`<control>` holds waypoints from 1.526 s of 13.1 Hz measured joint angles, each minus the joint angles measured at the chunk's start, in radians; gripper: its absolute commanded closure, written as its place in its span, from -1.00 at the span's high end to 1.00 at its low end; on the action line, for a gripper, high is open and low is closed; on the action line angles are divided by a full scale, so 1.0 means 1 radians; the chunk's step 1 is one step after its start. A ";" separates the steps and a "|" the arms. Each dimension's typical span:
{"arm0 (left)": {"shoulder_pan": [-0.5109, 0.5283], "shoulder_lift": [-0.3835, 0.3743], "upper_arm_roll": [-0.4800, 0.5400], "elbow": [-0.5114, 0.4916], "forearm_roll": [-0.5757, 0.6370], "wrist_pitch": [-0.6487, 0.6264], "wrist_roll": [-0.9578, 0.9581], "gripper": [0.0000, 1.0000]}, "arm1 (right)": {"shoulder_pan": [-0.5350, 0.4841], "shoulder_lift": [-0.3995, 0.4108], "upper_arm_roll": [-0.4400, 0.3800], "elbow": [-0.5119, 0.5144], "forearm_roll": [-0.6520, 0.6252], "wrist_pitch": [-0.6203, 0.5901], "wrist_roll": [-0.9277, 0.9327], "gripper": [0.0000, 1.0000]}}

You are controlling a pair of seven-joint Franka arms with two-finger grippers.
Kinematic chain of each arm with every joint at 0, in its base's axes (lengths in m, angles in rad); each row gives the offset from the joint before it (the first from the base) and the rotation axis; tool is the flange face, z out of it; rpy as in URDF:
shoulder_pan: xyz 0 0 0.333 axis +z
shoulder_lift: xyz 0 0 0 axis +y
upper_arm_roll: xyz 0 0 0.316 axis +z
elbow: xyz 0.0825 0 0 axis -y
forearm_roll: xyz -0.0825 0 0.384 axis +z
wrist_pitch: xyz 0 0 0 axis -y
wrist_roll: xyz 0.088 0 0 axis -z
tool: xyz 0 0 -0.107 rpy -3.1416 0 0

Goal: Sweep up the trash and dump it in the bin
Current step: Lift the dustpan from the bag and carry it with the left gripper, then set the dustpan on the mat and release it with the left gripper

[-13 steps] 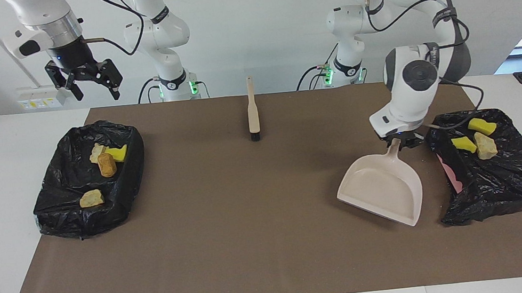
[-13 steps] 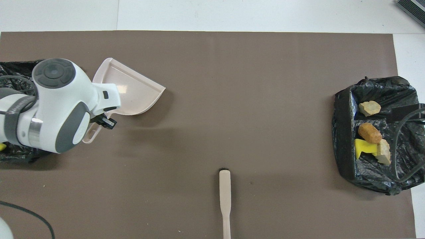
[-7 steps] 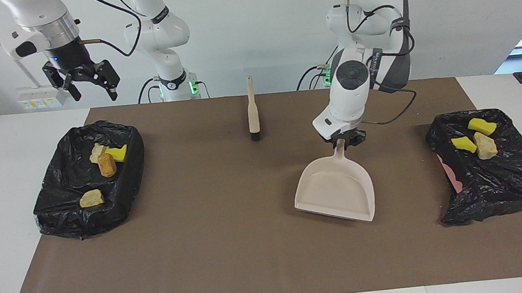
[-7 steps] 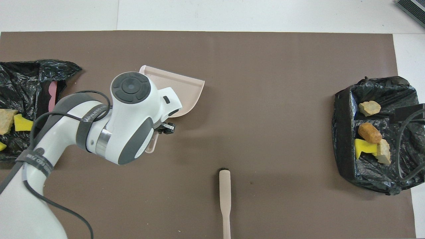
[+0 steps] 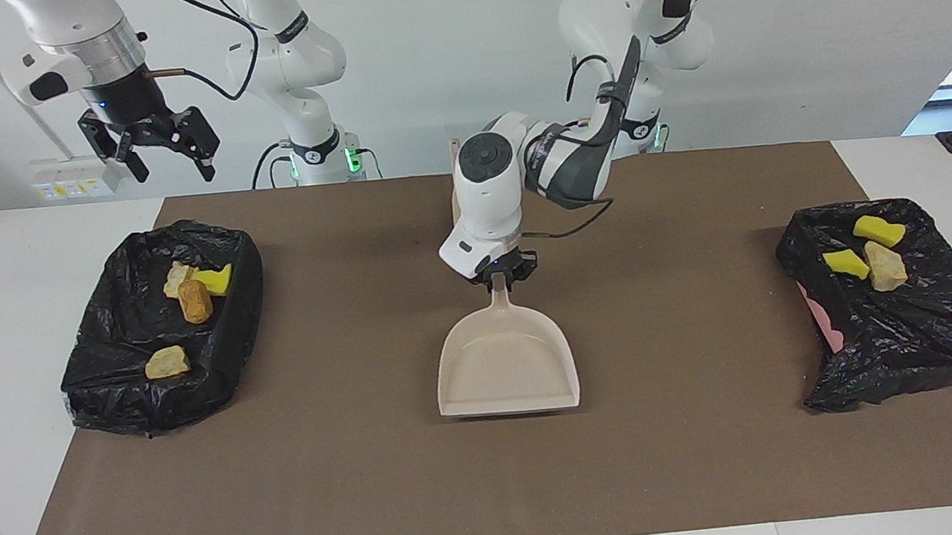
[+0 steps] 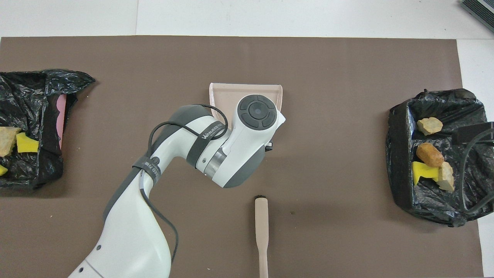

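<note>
My left wrist hides most of the beige plastic dustpan (image 6: 246, 91) from above, and the long beige black-bristled brush (image 6: 261, 235) runs off that view's edge.

The black-bagged bin toward my right arm's end (image 5: 119, 368) holds four pieces of trash (image 5: 194, 300): yellow sponge and tan chunks. My right gripper (image 5: 164, 148) hangs over it, jaws wide.

My left gripper (image 5: 501, 280) pinches the dustpan's handle at mid-table. A second ago it held the pan beside the other black-bagged bin (image 5: 922, 340), which contains three scraps (image 5: 884, 264).
</note>
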 measured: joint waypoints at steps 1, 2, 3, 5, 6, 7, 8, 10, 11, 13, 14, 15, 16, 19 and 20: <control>-0.001 0.032 0.000 0.034 -0.001 0.000 -0.007 -1.00 | 0.001 0.000 0.001 0.000 0.000 0.000 0.000 1.00; -0.001 0.050 0.002 0.053 -0.006 0.000 -0.008 -1.00 | 0.000 0.000 0.000 -0.001 0.000 0.000 0.000 1.00; -0.001 0.055 0.003 0.060 -0.020 0.001 -0.008 -1.00 | -0.002 0.000 -0.002 -0.001 0.000 0.000 0.000 1.00; -0.002 0.055 0.002 0.061 -0.060 0.020 -0.008 -0.79 | -0.003 0.000 -0.005 -0.001 0.000 0.000 0.000 1.00; -0.004 0.055 0.002 0.057 -0.067 0.024 -0.008 -0.46 | -0.003 -0.001 -0.004 -0.002 0.000 0.000 0.000 1.00; -0.007 0.055 0.002 0.052 -0.067 0.025 -0.009 -0.15 | -0.003 -0.001 -0.004 -0.002 0.000 0.000 0.000 1.00; -0.009 0.055 0.003 0.052 -0.067 0.025 -0.009 0.09 | -0.001 -0.001 -0.005 -0.003 0.000 0.000 0.000 1.00; -0.009 0.055 0.003 0.048 -0.067 0.025 -0.009 0.79 | 0.025 -0.001 -0.021 -0.003 0.000 0.000 0.000 1.00; -0.009 0.055 0.006 0.048 -0.065 0.025 -0.009 1.00 | 0.042 -0.001 -0.036 -0.003 0.000 0.000 0.000 1.00; -0.008 0.047 0.016 0.048 -0.059 0.025 -0.008 1.00 | 0.051 -0.002 -0.048 -0.003 0.000 0.000 0.000 1.00; -0.006 0.033 0.022 0.045 -0.058 0.025 -0.008 1.00 | 0.051 -0.003 -0.050 -0.003 0.000 0.000 0.000 1.00; 0.004 0.003 0.028 0.031 -0.057 0.025 -0.008 1.00 | 0.051 -0.003 -0.051 -0.003 0.000 0.000 0.000 1.00; 0.021 -0.040 0.031 0.002 -0.056 0.024 -0.007 1.00 | 0.051 -0.003 -0.051 -0.004 0.000 0.000 0.000 1.00; 0.089 -0.212 0.037 -0.131 -0.014 0.020 0.010 1.00 | 0.051 -0.003 -0.051 -0.005 0.000 0.000 0.000 1.00; 0.117 -0.269 0.038 -0.172 -0.005 0.020 0.039 1.00 | 0.051 -0.003 -0.051 -0.005 0.000 0.000 0.000 1.00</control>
